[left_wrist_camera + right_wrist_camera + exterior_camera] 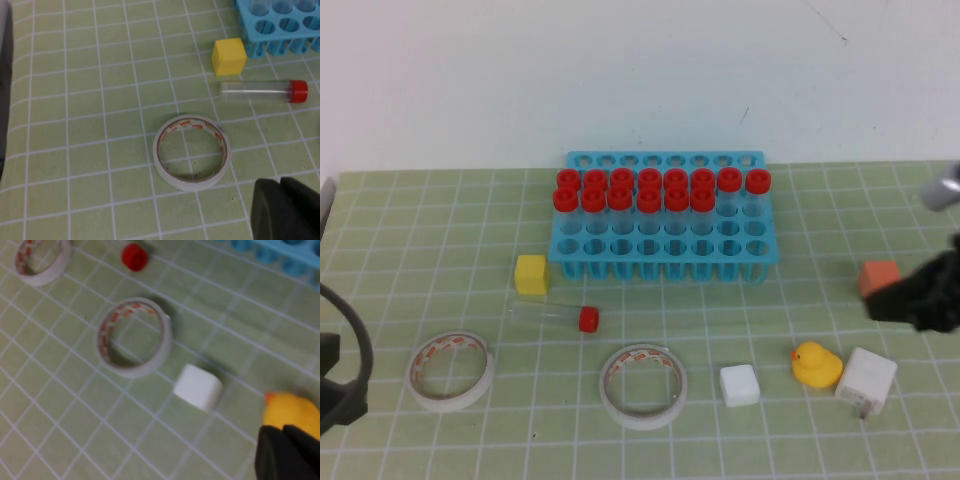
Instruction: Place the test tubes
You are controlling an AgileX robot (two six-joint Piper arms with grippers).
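1. Loose test tube [556,315] lies flat, just before the blue rack [660,262], with open mat around it.
2. Left gripper [280,189], clenched and empty, hangs near the left tape roll [191,152].
3. Right gripper [283,434], clenched and empty, sits by the right edge, near the duck [292,410].

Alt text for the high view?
One red-capped test tube lies loose on the mat beside a yellow cube, in front of the blue rack. Left gripper sits shut at the left edge, right gripper shut near the orange cube.

Closed left hand [279,186] left; closed right hand [283,434] right
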